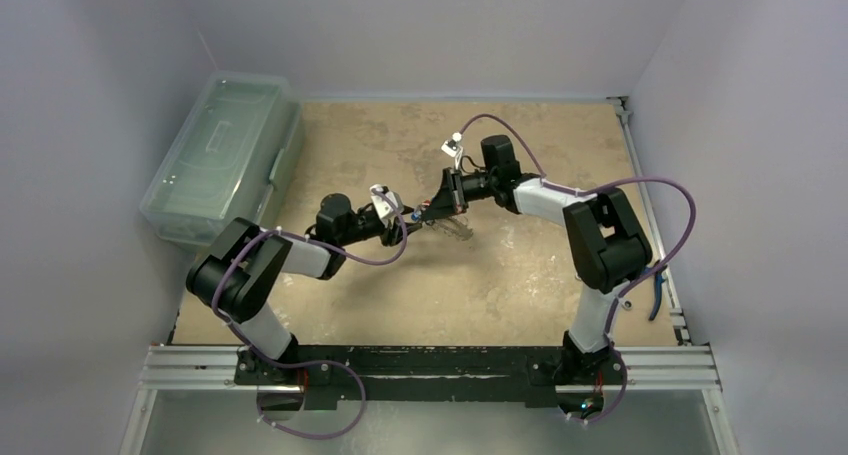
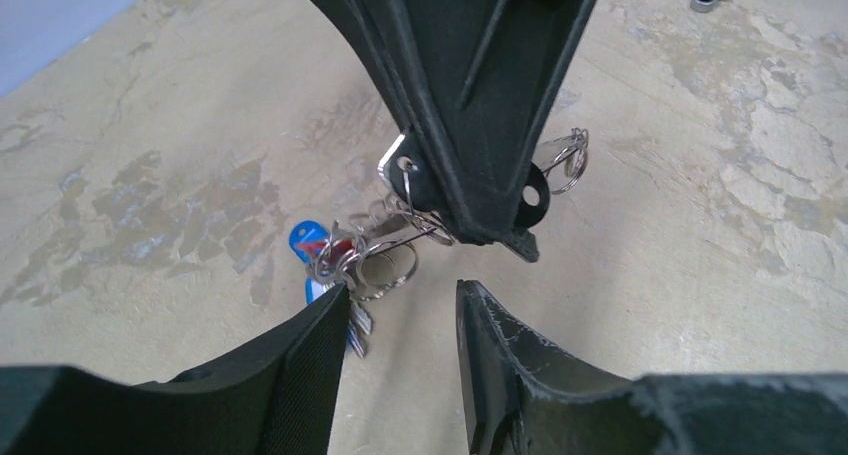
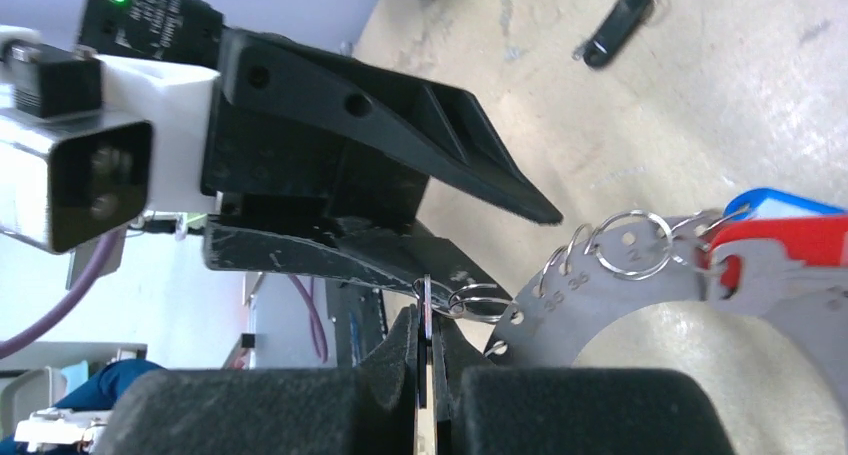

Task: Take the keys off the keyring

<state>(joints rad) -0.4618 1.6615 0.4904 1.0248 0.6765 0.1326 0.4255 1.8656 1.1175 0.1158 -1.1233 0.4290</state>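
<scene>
Grippers meet mid-frame in top view, w/ the keyring (image 3: 580,305) at lower right of the right-wrist view and red- and blue-headed keys (image 3: 770,255) bunched at that frame's right edge. Right gripper (image 3: 427,320) is clamped tight on a thin silvery key (image 3: 425,293) seen edge-on, joined to the keyring by a small split ring (image 3: 475,300). Left gripper (image 2: 402,290) sits abt half open w/ nothing btwn its fingers, just beside the key bunch.

Flat silvery keyring (image 3: 590,300) w/ numbered holes, held aloft, blue/red keys (image 3: 790,250) on sm. rings
</scene>
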